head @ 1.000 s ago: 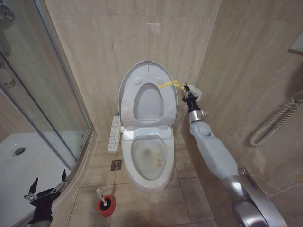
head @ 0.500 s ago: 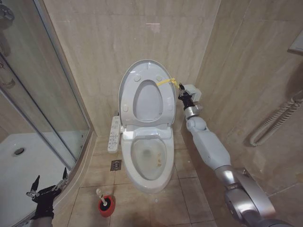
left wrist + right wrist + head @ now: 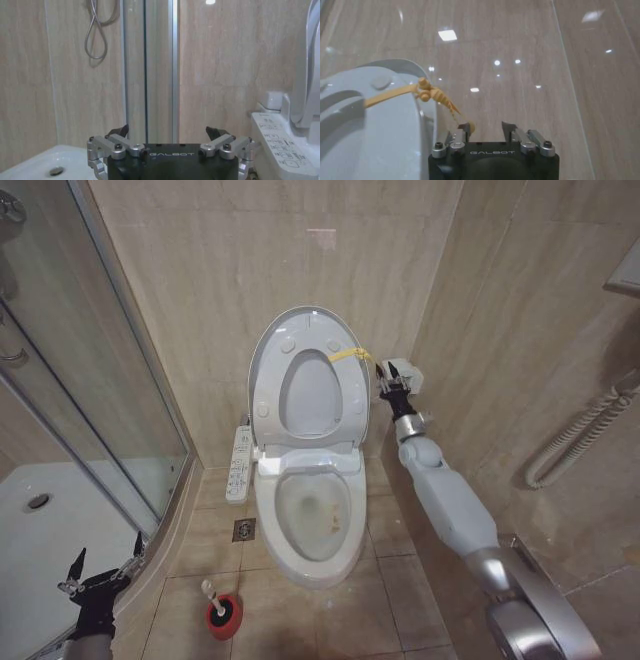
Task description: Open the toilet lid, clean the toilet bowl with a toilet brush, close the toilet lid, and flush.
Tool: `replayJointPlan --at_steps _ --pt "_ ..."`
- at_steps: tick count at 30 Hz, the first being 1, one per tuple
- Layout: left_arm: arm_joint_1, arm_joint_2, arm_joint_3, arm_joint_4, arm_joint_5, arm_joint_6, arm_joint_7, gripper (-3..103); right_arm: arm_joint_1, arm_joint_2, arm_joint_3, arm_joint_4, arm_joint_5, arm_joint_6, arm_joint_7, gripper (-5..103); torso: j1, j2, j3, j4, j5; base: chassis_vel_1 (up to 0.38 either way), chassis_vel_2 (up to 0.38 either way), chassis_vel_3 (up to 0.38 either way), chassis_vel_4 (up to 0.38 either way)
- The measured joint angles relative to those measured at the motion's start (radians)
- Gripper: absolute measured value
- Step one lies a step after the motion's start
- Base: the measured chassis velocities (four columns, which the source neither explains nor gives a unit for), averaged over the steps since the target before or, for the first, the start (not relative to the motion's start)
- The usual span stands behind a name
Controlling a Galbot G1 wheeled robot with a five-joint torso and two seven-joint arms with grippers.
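The toilet lid (image 3: 305,328) stands upright against the back wall, with the ring seat raised in front of it. A yellow strap (image 3: 349,355) hangs from its right edge. My right gripper (image 3: 383,377) hovers just right of the lid, open by a narrow gap. In the right wrist view the strap (image 3: 427,92) trails from the lid (image 3: 375,77) to one finger of that gripper (image 3: 486,127). The toilet bowl (image 3: 315,515) lies uncovered, with a brownish stain inside. The toilet brush (image 3: 210,590) stands in a red holder on the floor, its bristle head hidden. My left gripper (image 3: 108,552) (image 3: 167,131) waits open, low at the left.
A control panel (image 3: 240,463) juts from the bowl's left side. A glass shower screen (image 3: 90,380) and a white shower tray (image 3: 40,530) take up the left. A floor drain (image 3: 245,529) lies beside the bowl. A coiled hose (image 3: 580,440) hangs on the right wall.
The lid has tipped back from slightly forward to fully upright. The strap has slackened. My right gripper has drawn in closer to the lid's edge. The left arm has stayed low.
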Motion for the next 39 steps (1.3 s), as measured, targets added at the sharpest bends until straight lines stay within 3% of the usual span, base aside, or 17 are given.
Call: replayJointPlan --at_steps 1,2,9,10,17,18,39 --pt "-0.002 0.001 0.003 0.001 -0.001 0.000 0.000 100 -0.046 -0.012 -0.001 0.047 0.009 0.003 0.007 29 0.000 0.000 0.000 -0.0001 0.0000 0.000 0.000 0.000 0.000" --pt "-0.004 0.003 0.005 0.002 -0.001 0.000 0.000 100 -0.070 -0.018 -0.001 0.073 0.014 0.004 0.012 57 0.000 0.000 0.000 0.0000 0.0000 0.000 0.000 0.000 0.000" --pt "-0.012 0.010 0.017 0.010 -0.002 0.000 0.000 100 -0.226 -0.063 0.026 0.275 0.061 -0.009 0.060 57 0.000 0.000 0.000 -0.0003 0.0001 0.000 0.000 0.000 0.000" --pt "-0.013 0.011 0.021 0.011 -0.002 0.000 0.000 100 -0.268 -0.076 0.038 0.339 0.071 -0.020 0.068 84 0.000 0.000 0.000 -0.0001 -0.0001 0.000 0.000 0.000 0.000" --pt "-0.028 0.015 0.037 0.018 -0.002 0.001 0.000 100 -0.388 -0.114 0.067 0.478 0.082 -0.041 0.075 84 0.000 0.000 0.000 -0.0006 -0.0001 0.000 0.000 0.000 0.000" --pt "-0.030 0.015 0.041 0.019 -0.001 0.002 0.000 100 -0.393 -0.116 0.068 0.480 0.082 -0.041 0.075 100 0.000 0.000 0.000 -0.0004 -0.0001 0.000 0.000 0.000 0.000" --pt "-0.002 0.005 0.027 -0.006 0.002 -0.005 0.000 100 -0.439 -0.070 -0.013 0.504 0.062 -0.047 0.081 100 0.000 0.000 0.000 -0.0002 -0.0002 0.000 0.000 0.000 0.000"
